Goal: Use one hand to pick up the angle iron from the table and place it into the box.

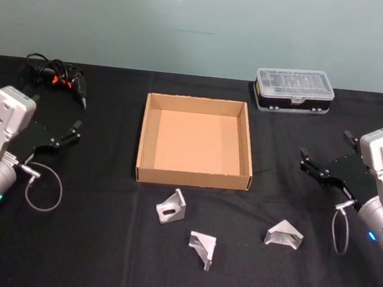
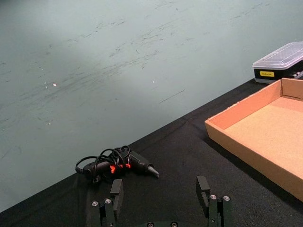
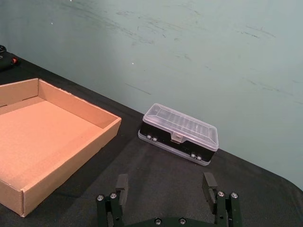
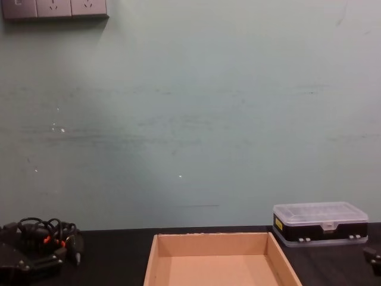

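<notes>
Three silver angle irons lie on the black table [image 1: 93, 249] in front of the box: one [image 1: 170, 207] closest to the front wall, one [image 1: 203, 248] nearer me, one [image 1: 284, 235] to the right. The tan cardboard box [image 1: 193, 178] sits at the table's middle with nothing inside; its walls also appear in the wrist views [image 2: 246, 106] [image 3: 71, 165] and the chest view [image 4: 150, 262]. My left gripper [image 1: 79, 111] [image 2: 160, 189] hovers open left of the box. My right gripper [image 1: 327, 146] [image 3: 165, 183] hovers open to its right. Both stand well apart from the angle irons.
A black case with a clear lid [image 1: 294, 90] [image 3: 179, 133] [image 4: 319, 223] stands at the back right. A bundle of black cable with orange parts [image 1: 55, 76] [image 2: 116, 163] lies at the back left, just beyond the left gripper. A green wall closes the back.
</notes>
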Robot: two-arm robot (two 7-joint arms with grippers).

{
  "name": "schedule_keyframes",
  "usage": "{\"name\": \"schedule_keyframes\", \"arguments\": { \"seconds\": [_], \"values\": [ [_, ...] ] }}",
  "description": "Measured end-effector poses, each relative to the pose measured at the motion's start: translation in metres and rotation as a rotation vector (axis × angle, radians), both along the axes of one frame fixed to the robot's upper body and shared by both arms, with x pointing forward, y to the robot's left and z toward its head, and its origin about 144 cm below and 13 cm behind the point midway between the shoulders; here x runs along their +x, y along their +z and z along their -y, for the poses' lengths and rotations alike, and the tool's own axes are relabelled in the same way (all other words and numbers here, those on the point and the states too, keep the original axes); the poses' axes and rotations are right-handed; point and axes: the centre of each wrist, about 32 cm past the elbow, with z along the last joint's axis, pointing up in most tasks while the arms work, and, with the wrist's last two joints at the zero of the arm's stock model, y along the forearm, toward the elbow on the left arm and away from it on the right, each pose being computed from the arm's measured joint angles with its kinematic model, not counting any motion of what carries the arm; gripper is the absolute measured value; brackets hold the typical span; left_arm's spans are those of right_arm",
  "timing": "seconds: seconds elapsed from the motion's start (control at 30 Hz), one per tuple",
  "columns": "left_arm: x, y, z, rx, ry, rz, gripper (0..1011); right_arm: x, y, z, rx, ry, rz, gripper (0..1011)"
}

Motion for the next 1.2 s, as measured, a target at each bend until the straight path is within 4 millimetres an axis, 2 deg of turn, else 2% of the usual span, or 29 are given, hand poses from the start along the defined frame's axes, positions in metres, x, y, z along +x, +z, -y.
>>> {"name": "schedule_keyframes", "arguments": {
  "seconds": [1.2],
  "values": [
    [0.0, 0.0, 0.0, 0.0, 0.0, 0.0, 1011, 0.0, 0.0, 0.0, 0.0, 0.0, 0.0, 1000]
  ]
}}
